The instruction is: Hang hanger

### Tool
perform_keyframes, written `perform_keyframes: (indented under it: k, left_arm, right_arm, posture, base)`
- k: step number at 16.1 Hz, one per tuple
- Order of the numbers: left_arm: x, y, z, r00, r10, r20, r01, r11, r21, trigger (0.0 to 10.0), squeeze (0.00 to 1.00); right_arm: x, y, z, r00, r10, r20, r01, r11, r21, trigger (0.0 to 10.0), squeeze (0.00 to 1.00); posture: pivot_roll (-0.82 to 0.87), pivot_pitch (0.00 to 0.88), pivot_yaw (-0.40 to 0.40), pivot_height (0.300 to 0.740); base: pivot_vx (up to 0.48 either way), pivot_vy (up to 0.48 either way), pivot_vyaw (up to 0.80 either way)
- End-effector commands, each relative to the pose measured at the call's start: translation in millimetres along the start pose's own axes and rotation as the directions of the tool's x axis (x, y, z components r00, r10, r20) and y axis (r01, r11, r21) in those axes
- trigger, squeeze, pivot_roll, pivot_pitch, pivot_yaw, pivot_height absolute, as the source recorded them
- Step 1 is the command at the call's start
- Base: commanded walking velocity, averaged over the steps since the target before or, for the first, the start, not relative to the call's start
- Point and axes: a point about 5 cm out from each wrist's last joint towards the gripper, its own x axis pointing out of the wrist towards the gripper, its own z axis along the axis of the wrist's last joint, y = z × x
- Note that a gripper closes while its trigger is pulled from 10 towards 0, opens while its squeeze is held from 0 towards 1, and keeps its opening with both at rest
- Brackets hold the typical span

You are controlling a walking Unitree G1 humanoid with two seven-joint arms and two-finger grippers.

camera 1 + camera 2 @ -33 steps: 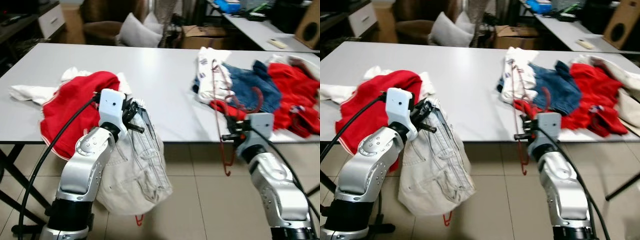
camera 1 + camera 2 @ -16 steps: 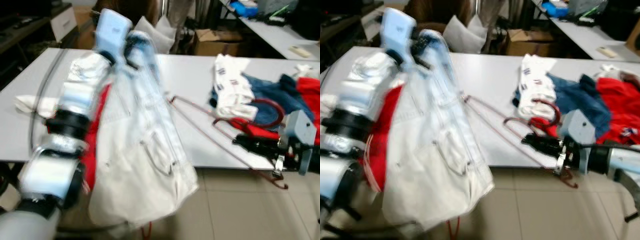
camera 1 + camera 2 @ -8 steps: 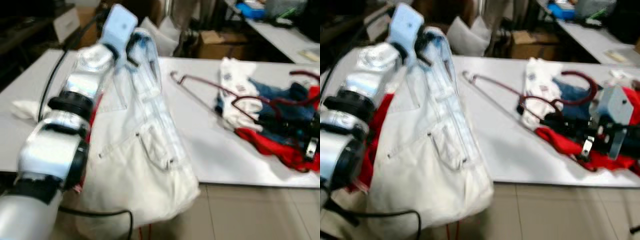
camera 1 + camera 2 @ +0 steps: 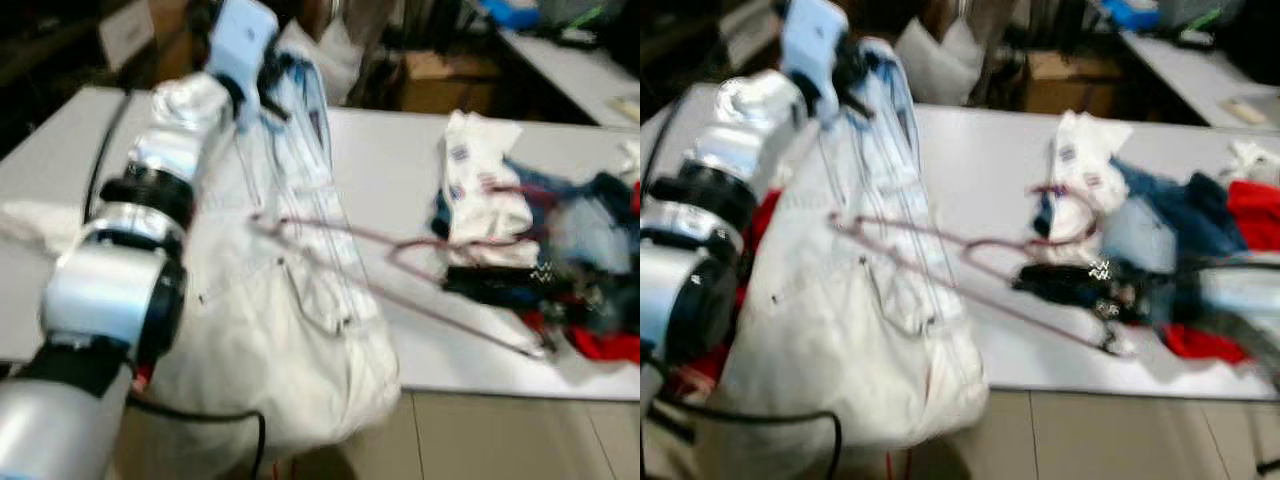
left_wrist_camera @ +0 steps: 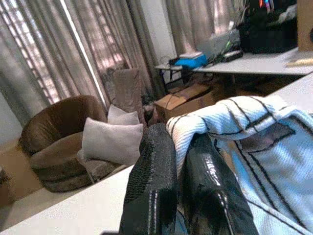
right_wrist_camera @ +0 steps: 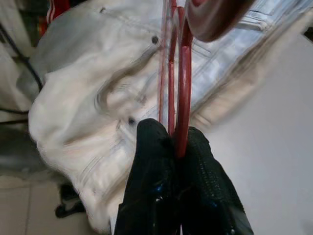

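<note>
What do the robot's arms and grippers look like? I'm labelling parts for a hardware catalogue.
The left arm is glossy silver, built of rounded segments joined by black rings, with a pale boxy wrist housing and a black cable running alongside. The left gripper has two long black fingers with a textured, slightly shiny surface. The right gripper has matching black fingers; the right arm is too blurred in the eye views to describe.

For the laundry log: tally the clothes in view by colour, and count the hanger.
White or cream: at least 3, the jacket held up, the striped top and the cloth at the left end of the table.
Blue: 1, the denim piece.
Red: 2, and.
Dark red hanger: 1.
Total: at least 7.
</note>
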Motion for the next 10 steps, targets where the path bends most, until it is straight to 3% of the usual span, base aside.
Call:
perform_keyframes:
  k: [1, 4, 5, 6, 7, 8, 9, 10]
  left_arm:
    - [4.3, 1.1, 41, 0.988, -0.036, 0.149, 0.032, 0.999, 0.030, 10.0, 0.00]
    - [3.4, -3.0, 60, 0.967, -0.117, 0.228, 0.115, 0.993, 0.024, 10.0, 0.00]
    - [0.1, -2.3, 77, 0.943, -0.159, 0.292, 0.161, 0.987, 0.019, 10.0, 0.00]
    - [-2.1, -2.4, 85, 0.927, -0.178, 0.330, 0.185, 0.983, 0.010, 10.0, 0.00]
    - [-4.9, -3.3, 97, 0.902, -0.197, 0.383, 0.214, 0.977, -0.002, 10.0, 0.00]
    - [-6.5, -3.3, 105, 0.887, -0.202, 0.416, 0.226, 0.974, -0.009, 10.0, 0.00]
    - [-12.5, -1.2, 125, 0.840, -0.204, 0.503, 0.247, 0.969, -0.020, 10.0, 0.00]
    - [-17.3, 2.1, 137, 0.809, -0.192, 0.556, 0.252, 0.967, -0.033, 10.0, 0.00]
  right_arm:
    - [8.7, -8.8, -6, 0.999, -0.038, -0.033, 0.038, 0.999, 0.005, 10.0, 0.00]
    - [40.2, -25.1, -7, 0.996, -0.059, -0.063, 0.057, 0.998, -0.021, 10.0, 0.00]
    - [61.8, -43.3, -6, 0.990, -0.104, -0.095, 0.099, 0.993, -0.056, 10.0, 0.00]
    - [71.0, -56.5, -5, 0.980, -0.161, -0.116, 0.151, 0.984, -0.090, 10.0, 0.00]
    - [77.7, -78.1, 0, 0.951, -0.289, -0.113, 0.278, 0.955, -0.106, 10.0, 0.00]
    - [78.6, -94.1, 5, 0.916, -0.389, -0.101, 0.379, 0.920, -0.105, 10.0, 0.00]
    - [69.4, -128.4, 25, 0.789, -0.613, -0.040, 0.604, 0.785, -0.137, 10.0, 0.00]
    - [58.4, -142.3, 40, 0.706, -0.708, 0.025, 0.703, 0.696, -0.147, 10.0, 0.00]
  posture:
    - [-0.08, 0.000, -0.030, 0.740]
    - [-0.07, 0.000, -0.040, 0.740]
    - [-0.07, 0.000, -0.042, 0.740]
    - [-0.07, 0.000, -0.045, 0.740]
    - [-0.06, 0.000, -0.053, 0.740]
    - [-0.06, 0.000, -0.053, 0.740]
    - [-0.05, 0.000, -0.059, 0.740]
    - [-0.05, 0.000, -0.064, 0.740]
  base:
    - [0.000, 0.000, 0.00]
    - [0.000, 0.000, 0.00]
    - [0.000, 0.000, 0.00]
    - [0.000, 0.000, 0.00]
    - [0.000, 0.000, 0.00]
    - [0.000, 0.000, 0.00]
    - [0.000, 0.000, 0.00]
    - [0.000, 0.000, 0.00]
